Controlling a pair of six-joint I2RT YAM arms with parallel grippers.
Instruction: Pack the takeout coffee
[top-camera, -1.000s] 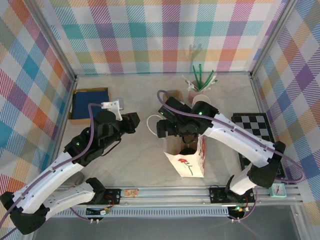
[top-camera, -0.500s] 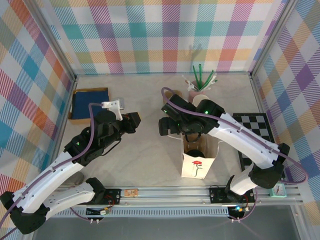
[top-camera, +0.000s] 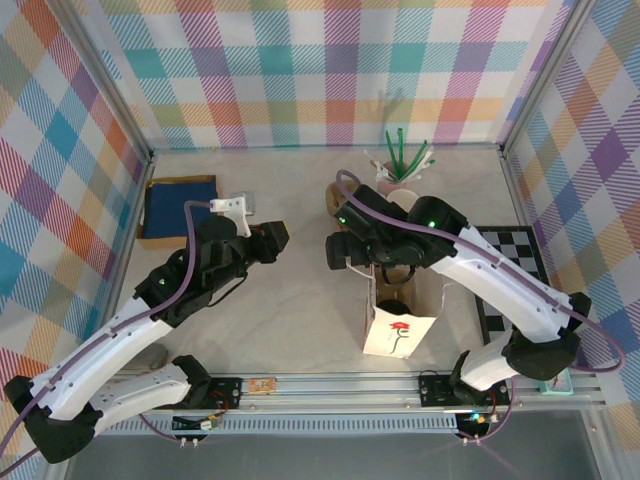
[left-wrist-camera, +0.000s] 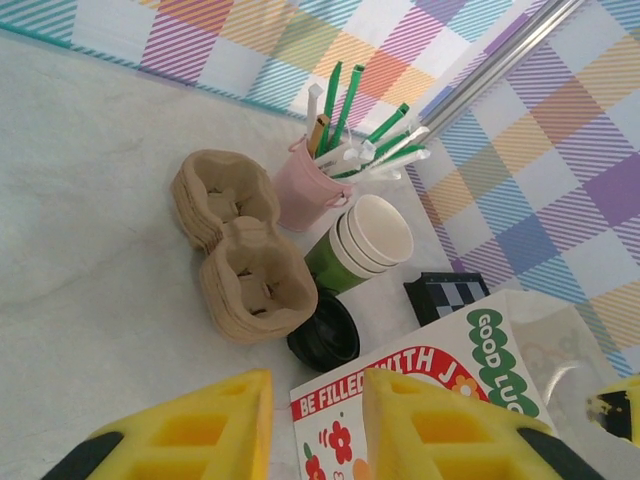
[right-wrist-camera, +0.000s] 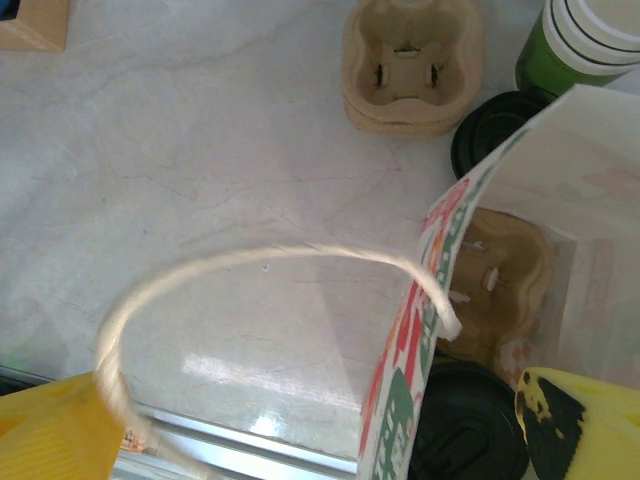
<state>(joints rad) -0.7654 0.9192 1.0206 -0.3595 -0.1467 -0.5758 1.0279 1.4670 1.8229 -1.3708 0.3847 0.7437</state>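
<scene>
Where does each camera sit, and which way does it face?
Top external: above and behind the bases, facing down on the table; left arm and right arm show.
Left wrist: facing obliquely toward the far right corner, cup carriers and stacked cups; left end effector at bottom.
Right wrist: facing steeply down on the table and partly into the white bag; right end effector at bottom corners.
Shared: both wrist views catch cup carriers, bag, loose black lids.

White paper bag (left-wrist-camera: 440, 378): red print "BE FILLED WITH J…", green print "GOOD LUC…"; both cut off.
</scene>
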